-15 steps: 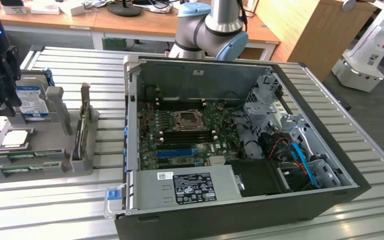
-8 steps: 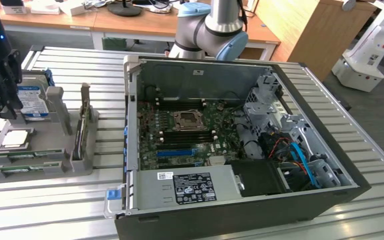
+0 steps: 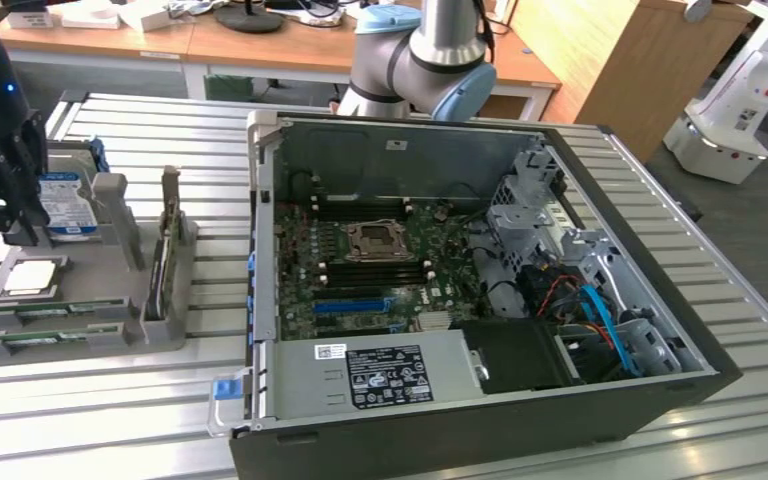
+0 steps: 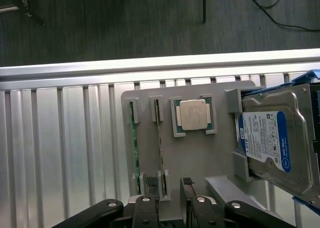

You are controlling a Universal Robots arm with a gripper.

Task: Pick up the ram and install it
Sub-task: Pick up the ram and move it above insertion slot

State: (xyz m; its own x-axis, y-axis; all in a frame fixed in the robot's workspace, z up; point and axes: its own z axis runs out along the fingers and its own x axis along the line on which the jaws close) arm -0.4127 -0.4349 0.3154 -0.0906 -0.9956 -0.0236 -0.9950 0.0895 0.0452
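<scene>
green thin ram (image 4: 133,148) on edge in grey moulded holder (image 4: 200,158), black tool (image 4: 169,190) only partly open, ribbed aluminium table (image 4: 65,138)

A worktop (image 3: 104,430) of ribbed aluminium slats takes up the near ground, its pale metal lit softly and evenly. Past its far edge stands a light wooden desk (image 3: 291,48) on white legs. Toward the exterior view's far right, a tall wooden cabinet (image 3: 624,60) rises from a dark grey floor (image 3: 744,240), with a white floor-standing unit (image 3: 738,110) near it. In the wrist view, dark grey floor lies beyond the worktop's edge, and thin black cables (image 4: 280,15) trail loosely across it.
</scene>
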